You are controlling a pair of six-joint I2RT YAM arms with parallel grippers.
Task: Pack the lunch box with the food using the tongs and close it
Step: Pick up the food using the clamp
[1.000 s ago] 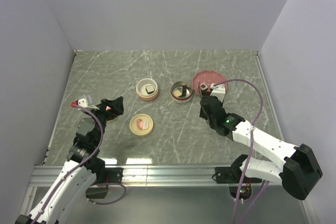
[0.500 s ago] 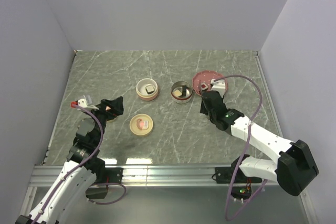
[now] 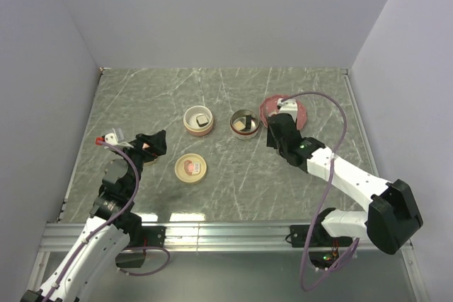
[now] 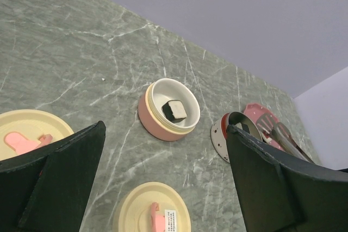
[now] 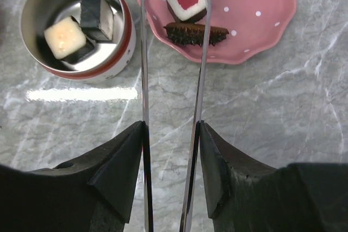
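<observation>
My right gripper (image 5: 172, 126) is shut on the tongs (image 5: 202, 52), whose two thin arms stay spread and reach over the edge of the pink plate (image 5: 261, 20). A red-centred food piece (image 5: 186, 0) lies on that plate between the tongs' tips, with a dark ridged piece (image 5: 196, 32) beside it. The metal lunch box bowl (image 5: 124, 36) holds a white-topped piece (image 5: 64, 37) and a dark one (image 5: 97, 17). The pink bowl (image 4: 157, 126) holds one piece (image 4: 175, 110). My left gripper (image 4: 166, 129) hangs open over the table, holding nothing.
One cream lid (image 3: 190, 167) with a pink emblem lies in front of the bowls; another (image 4: 27, 134) sits under my left gripper (image 3: 152, 143). Grey walls close the table on three sides. The right arm (image 3: 340, 175) stretches toward the plate (image 3: 297, 113).
My right gripper has moved slightly forward with the tongs, at the near edge of the plate. The left arm has not moved.
</observation>
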